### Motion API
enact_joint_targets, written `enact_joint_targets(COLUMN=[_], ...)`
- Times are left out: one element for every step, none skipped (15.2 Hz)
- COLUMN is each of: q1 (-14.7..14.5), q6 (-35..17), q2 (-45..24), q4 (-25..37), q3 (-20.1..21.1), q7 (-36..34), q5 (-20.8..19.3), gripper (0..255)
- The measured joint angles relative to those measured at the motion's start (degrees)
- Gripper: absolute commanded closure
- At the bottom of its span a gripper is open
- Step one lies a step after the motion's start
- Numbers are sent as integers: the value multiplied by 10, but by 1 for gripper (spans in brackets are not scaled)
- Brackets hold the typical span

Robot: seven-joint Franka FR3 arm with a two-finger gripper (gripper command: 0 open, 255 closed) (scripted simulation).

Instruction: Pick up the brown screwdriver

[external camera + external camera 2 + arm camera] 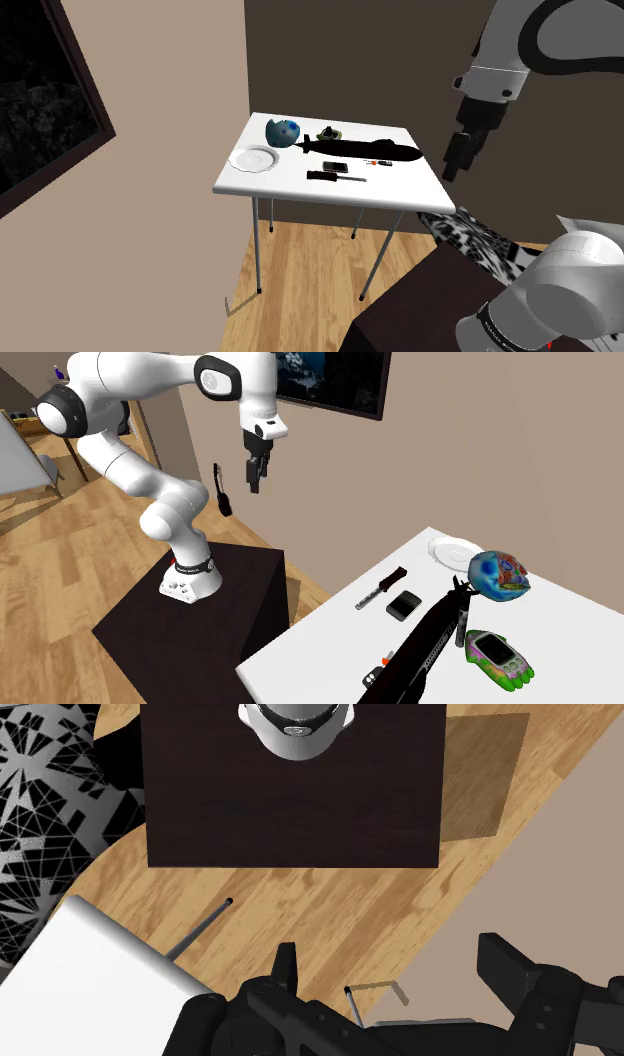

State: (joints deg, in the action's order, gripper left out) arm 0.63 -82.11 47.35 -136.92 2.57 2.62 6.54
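The screwdriver (335, 177) (381, 588) has a dark brown handle and a thin grey shaft. It lies flat near the front edge of the white table (232, 180) (300, 667), just in front of a small black phone (334, 167) (404, 604). My gripper (455, 160) (252, 470) (390, 966) hangs in the air off the table, past its edge on the shoulder view's right and high above the floor. It is open, with nothing between its fingers (286, 966). A corner of the table (90, 974) appears beside the gripper in the wrist view.
On the table also lie a long black gun-shaped object (365, 150) (430, 642), a blue ball-like thing (283, 131) (500, 574), a white plate (254, 158) (455, 552), and a green gadget (330, 134) (497, 655). The dark stand (200, 622) (290, 804) sits on wooden floor.
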Motion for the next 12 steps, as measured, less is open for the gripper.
enact_joint_targets(q1=[0, 0, -1, -1, 0, 0, 1, 0, -1, -1, 0, -1], q6=[0, -8, -24, -37, -55, -76, -95, -107, -125, -145, -161, -179], q2=[0, -5, -15, -29, -48, -64, -81, -96, -117, -131, -156, -174], q4=[0, -3, -9, -6, -6, -10, -11, -7, -2, -7, 3, 5], q3=[0, -1, -2, -5, -10, -12, -15, -16, -16, -20, -23, -24], q7=[0, 4, 11, 19, 31, 41, 50, 57, 64, 74, 84, 91], q5=[0, -2, -5, -9, -15, -20, -24, -26, -29, -33, -38, -40], gripper=[0, 0, 0, 0, 0, 0, 0, 0, 0, 0, 0, 0])
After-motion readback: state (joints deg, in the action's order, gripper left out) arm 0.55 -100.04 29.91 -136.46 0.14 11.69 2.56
